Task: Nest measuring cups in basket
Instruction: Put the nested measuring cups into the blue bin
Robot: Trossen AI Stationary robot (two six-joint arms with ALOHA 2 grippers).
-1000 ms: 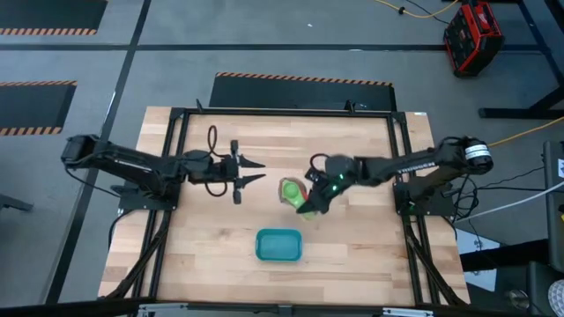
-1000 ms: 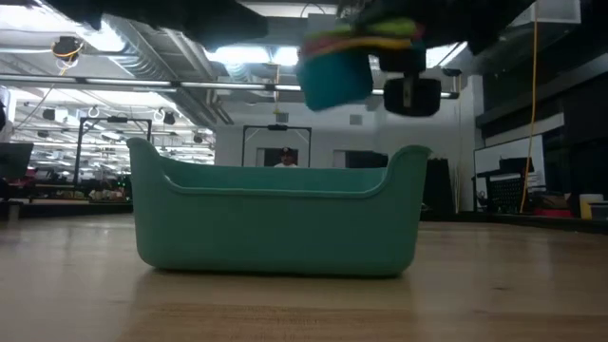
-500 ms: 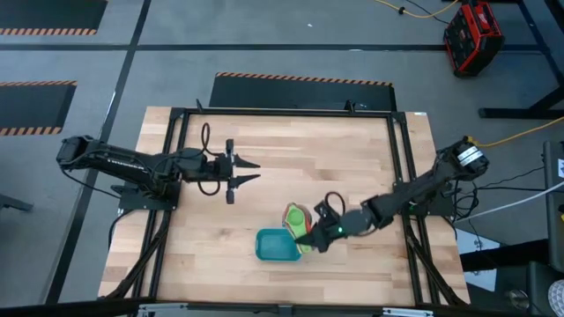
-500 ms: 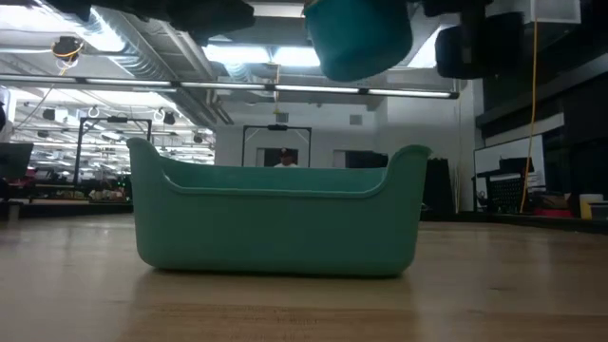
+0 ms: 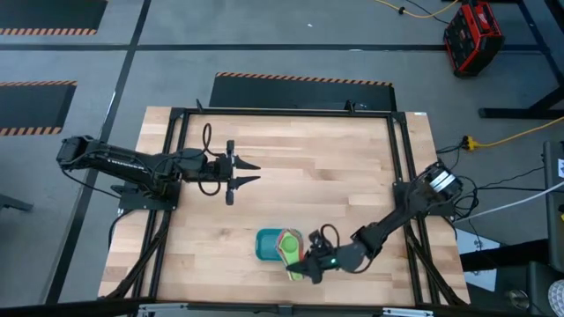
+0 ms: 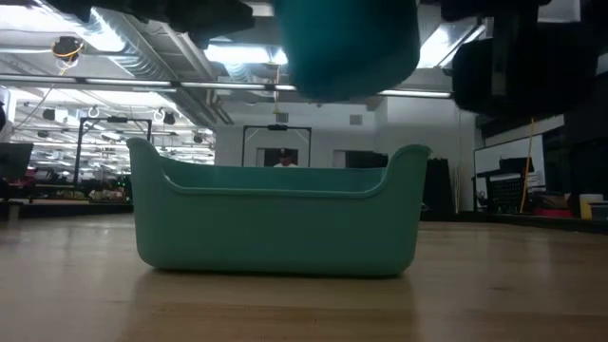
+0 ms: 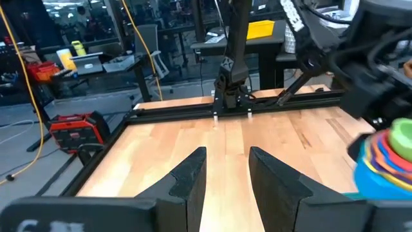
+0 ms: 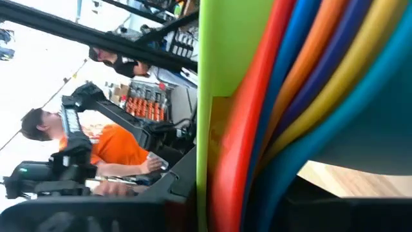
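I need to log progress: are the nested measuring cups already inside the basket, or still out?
Still out. The low view shows the measuring cups hanging above the basket, held by the right gripper.

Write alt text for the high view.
The right gripper holds a nested stack of coloured plastic measuring cups over the teal rectangular plastic basket on the wooden table. The left gripper waits open, farther back.

We find no text, brand, number or sign that can be read in any of these views. White lettering runs along the right arm [image 7: 293,16] in the left wrist view, but it is cut off and too blurred for us to make out.
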